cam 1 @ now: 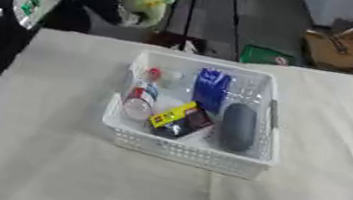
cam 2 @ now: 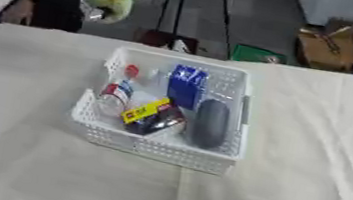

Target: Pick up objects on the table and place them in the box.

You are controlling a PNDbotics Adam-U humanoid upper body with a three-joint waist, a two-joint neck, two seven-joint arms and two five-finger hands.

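I am looking down on the white basket [cam 1: 192, 153] sitting mid-table on the cream cloth [cam 1: 46, 162] — this is serving as the box for the task. Inside it, four things are lying together: a clear bottle with a red cap and label [cam 1: 140, 97] along the left wall, another clear bottle with a blue label lying along the far side, a dark grey oval object [cam 1: 239, 127] lying lengthwise along the right wall, and a yellow-and-dark packet [cam 1: 179, 118] tilted between the bottle and the grey object. I am scanning the cloth around the basket in both eye views and finding nothing loose on it — no item is waiting to be picked up within what the camera is covering. My left hand is showing at the top left of both views, holding a green plush toy; my right hand is not showing in either view, so I cannot tell whether its fingers are apart or together, nor whether it is carrying anything. A black shape is running down the left edge of the left eye view; it is my left arm. My reading is that the task is not finished: the green plush toy is still in my left hand and not yet in the basket.
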